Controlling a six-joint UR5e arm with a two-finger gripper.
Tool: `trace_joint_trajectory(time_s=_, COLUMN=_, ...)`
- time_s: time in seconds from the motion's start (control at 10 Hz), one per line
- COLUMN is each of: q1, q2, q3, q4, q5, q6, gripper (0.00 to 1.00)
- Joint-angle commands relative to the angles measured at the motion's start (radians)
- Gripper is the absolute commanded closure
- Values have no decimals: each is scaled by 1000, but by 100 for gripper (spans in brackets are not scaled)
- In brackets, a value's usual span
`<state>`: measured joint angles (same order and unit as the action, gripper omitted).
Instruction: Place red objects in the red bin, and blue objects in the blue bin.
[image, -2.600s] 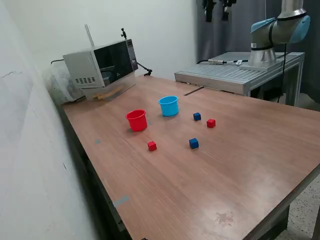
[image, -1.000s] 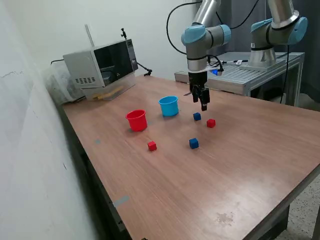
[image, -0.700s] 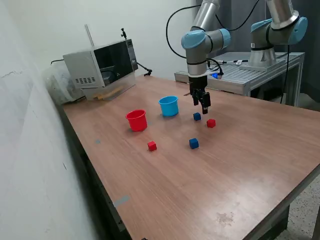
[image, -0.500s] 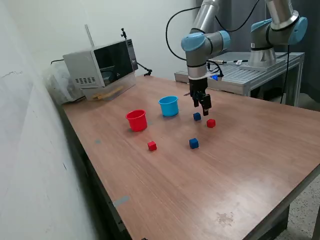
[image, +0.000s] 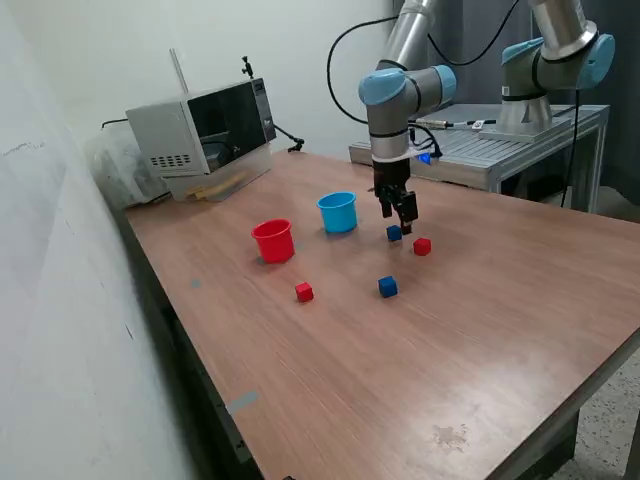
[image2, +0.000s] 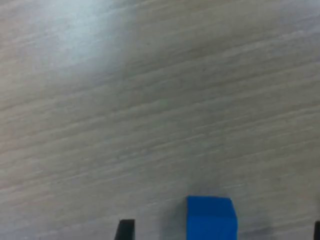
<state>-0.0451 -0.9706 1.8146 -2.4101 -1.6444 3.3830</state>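
Nearest the exterior camera lie the red cube (image: 304, 291) at about 7 o'clock from the tabletop's (image: 430, 340) middle and the near blue cube (image: 388, 287) beside it; neither is in play yet. Further back, the other red cube (image: 422, 246) sits just at 3 o'clock of the far blue cube (image: 394, 233), which is the target. The pincer (image: 402, 214) hangs low over that far blue cube, not yet touching it. In the wrist view the blue cube (image2: 211, 218) shows between two dark fingertips (image2: 125, 229) standing wide apart, so the pincer is open and empty.

To do this step well, I would centre the cube between the jaws before descending, since it sits nearer one finger than the other, then come straight down and close squarely on opposite flat faces. Mind the neighbouring red cube.

Beyond stand the red cup (image: 273, 241) and the light blue cup (image: 338, 212), the latter at roughly 10 o'clock from the target cube, both empty as far as can be seen.
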Motion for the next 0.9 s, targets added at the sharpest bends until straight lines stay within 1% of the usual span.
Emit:
trace_joint_trajectory(time_s=0.0, q1=-9, q2=4, q3=-1, q4=-1, q5=0, q6=-1, gripper=0)
trace_joint_trajectory(time_s=0.1, q1=-10, q2=6, q3=-3, q4=-3, q5=-2, q6=-1, gripper=100)
trace_joint_trajectory(time_s=0.4, q1=-44, q2=21, q3=-1, q4=-4, q5=-2, q6=-1, gripper=100)
trace_joint_trajectory(time_s=0.6, q1=-44, q2=21, q3=-3, q4=-4, q5=-2, q6=-4, gripper=100)
trace_joint_trajectory(time_s=0.8, q1=-20, q2=-6, q3=-6, q4=5, q5=-3, q6=-78, gripper=100)
